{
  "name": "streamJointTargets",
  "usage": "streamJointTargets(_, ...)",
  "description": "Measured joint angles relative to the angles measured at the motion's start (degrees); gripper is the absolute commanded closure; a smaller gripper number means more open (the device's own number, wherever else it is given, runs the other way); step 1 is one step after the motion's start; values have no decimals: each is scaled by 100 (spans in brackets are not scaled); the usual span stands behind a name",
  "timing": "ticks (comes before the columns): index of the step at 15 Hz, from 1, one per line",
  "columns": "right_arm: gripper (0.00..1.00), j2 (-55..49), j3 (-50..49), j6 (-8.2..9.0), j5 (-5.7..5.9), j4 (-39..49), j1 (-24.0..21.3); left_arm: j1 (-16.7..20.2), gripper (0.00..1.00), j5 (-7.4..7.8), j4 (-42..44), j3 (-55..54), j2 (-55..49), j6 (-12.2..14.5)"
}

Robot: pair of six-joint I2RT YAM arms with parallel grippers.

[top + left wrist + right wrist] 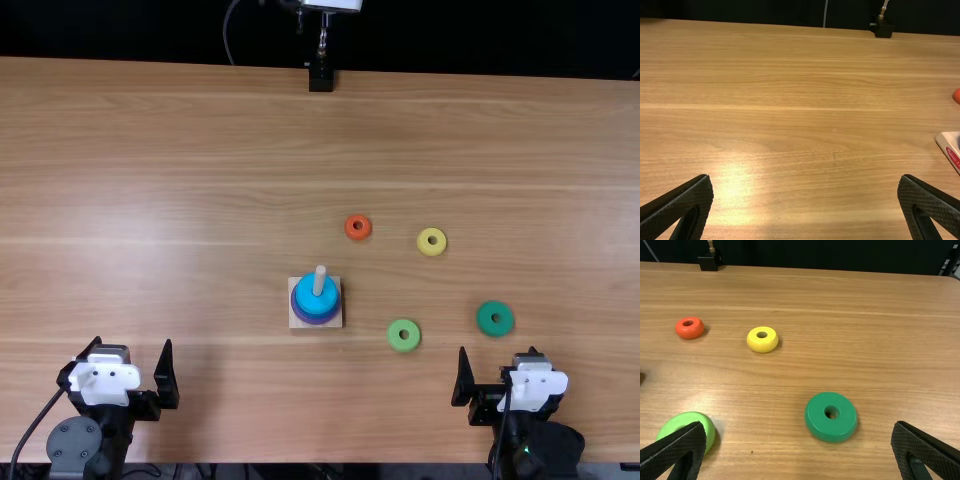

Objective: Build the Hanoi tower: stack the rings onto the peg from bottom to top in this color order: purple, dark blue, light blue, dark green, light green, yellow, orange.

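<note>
Top view finds the square base [294, 322] left of the middle of the table [180, 150], its peg [320, 277] upright. The light blue ring [316, 303] is seated around the peg, above a darker blue-purple edge [316, 320]; I cannot separate purple from dark blue at that edge. I judge the lower stage complete through light blue, provided both darker rings are present.

The next item due is the dark green ring [495, 318], lying flat well to the right of the base, just beyond my right gripper [498, 352]. My right fingers [925, 452] are spread wide and hold nothing; the right wrist view places the ring ahead of them, between their lines. The light green ring [404, 335] lies nearer the base and should follow; then the yellow ring [432, 241] and, last, the orange ring [358, 227], both flat and farther from me.

My left gripper [132, 342] is likewise empty, its fingers well apart, left of the base.

Required action: lower my right gripper around the dark green ring, close on its sides, lift clear of the peg's tip, centre the hole and release. Noted risk: an off-centre descent could catch the rim on the peg and tilt the ring.
</note>
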Motion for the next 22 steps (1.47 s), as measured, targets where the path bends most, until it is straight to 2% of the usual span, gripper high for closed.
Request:
streamJointTargets(2,0,0,0,-22,2,96,0,0,0,-4,0,0,2,2)
streamJointTargets(4,0,0,-118,-20,44,984,2,0,0,0,0,0,2,0)
streamJointTargets(6,0,46,109,-17,92,1104,0,0,0,-4,0,0,0,-2)
streamJointTargets(7,0,273,461,-20,175,1104,0,0,0,0,0,0,2,2)
streamJointTargets(10,0,1932,1744,-24,564,1027,0,0,0,2,0,0,0,0)
streamJointTargets(12,0,2599,2221,-35,691,975,0,0,0,-2,0,0,2,2)
streamJointTargets(16,0,3980,3427,-44,793,929,2,0,0,-4,0,0,2,0)
streamJointTargets(22,0,6004,4581,-33,798,-809,0,0,0,-2,0,0,0,0)
